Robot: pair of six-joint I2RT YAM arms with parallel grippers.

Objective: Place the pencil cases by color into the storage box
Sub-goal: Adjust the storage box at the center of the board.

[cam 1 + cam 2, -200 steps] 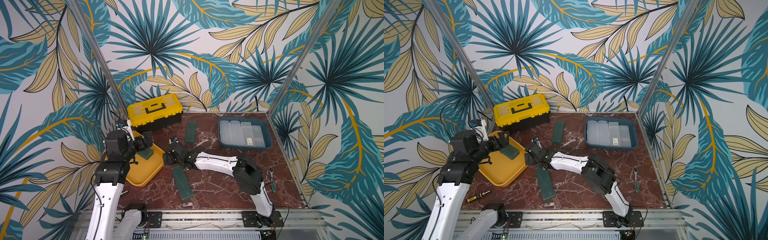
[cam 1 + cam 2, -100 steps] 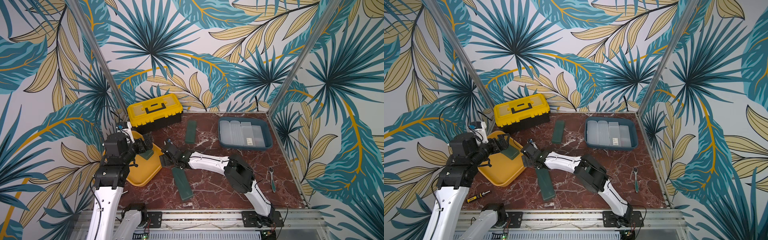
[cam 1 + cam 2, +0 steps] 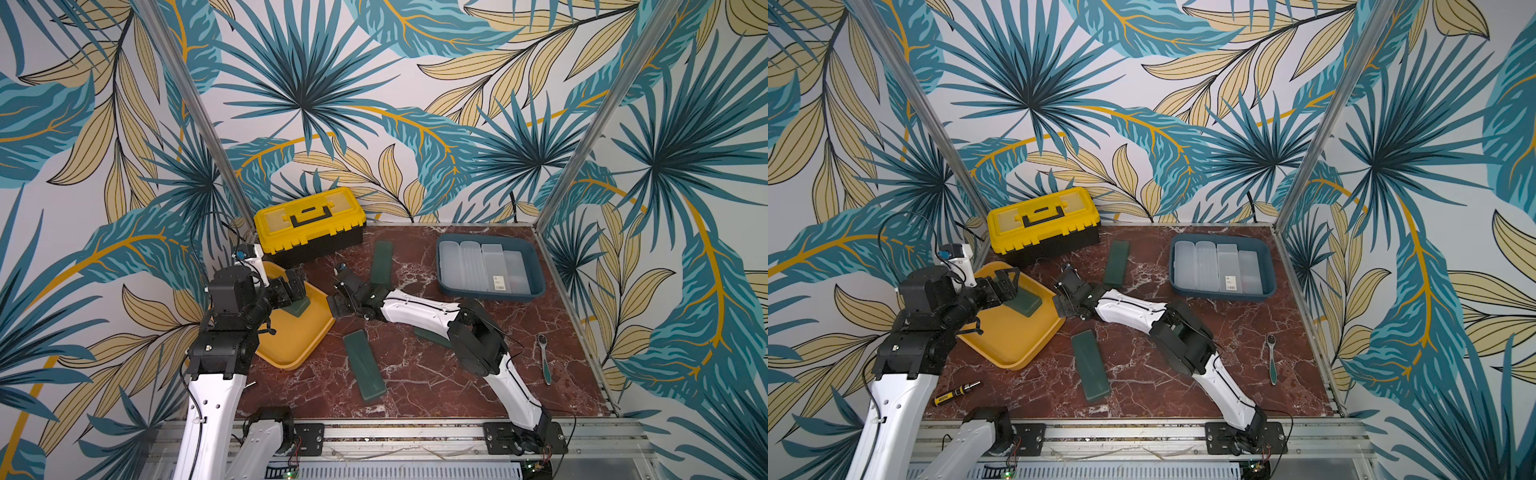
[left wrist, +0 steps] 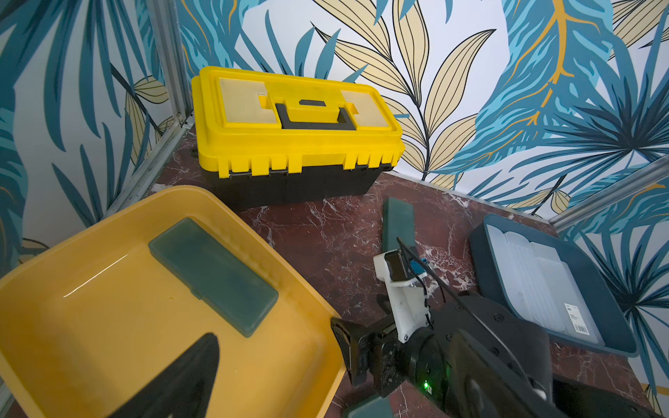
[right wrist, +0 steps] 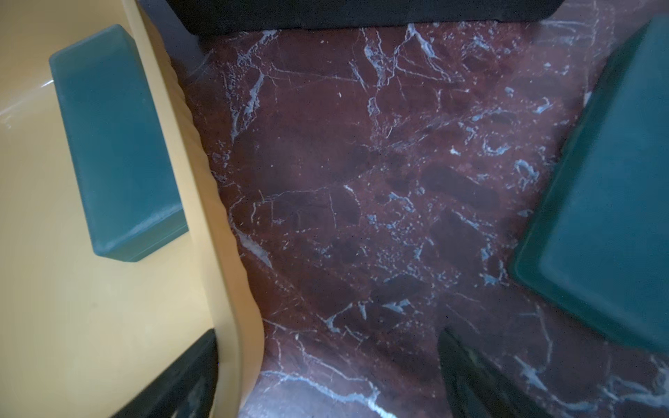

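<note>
A dark green pencil case [image 3: 297,308] [image 4: 213,275] lies in the yellow tray [image 3: 291,353] [image 3: 1000,349]. My left gripper [image 3: 296,286] [image 3: 1005,283] hovers open just over its far end, holding nothing. My right gripper [image 3: 337,302] [image 5: 325,380] is open at the tray's right rim [image 5: 224,253]; one finger [image 5: 181,383] is over the tray and the other finger [image 5: 470,376] over the table. Two more green cases [image 3: 382,262] [image 3: 365,370] lie on the table, and a third [image 3: 430,336] shows partly under the right arm. Frosted white cases [image 3: 478,266] fill the blue storage box [image 3: 536,270] [image 3: 1266,266].
A yellow-and-black toolbox [image 3: 309,222] stands at the back left, just behind the tray. A ratchet [image 3: 1271,357] lies at the right. Near the front left edge lies a small screwdriver [image 3: 957,392]. Patterned walls close in the table on three sides.
The right arm has barely moved, its open gripper still at the tray's right rim. The left gripper has hardly moved over the case in the tray.
</note>
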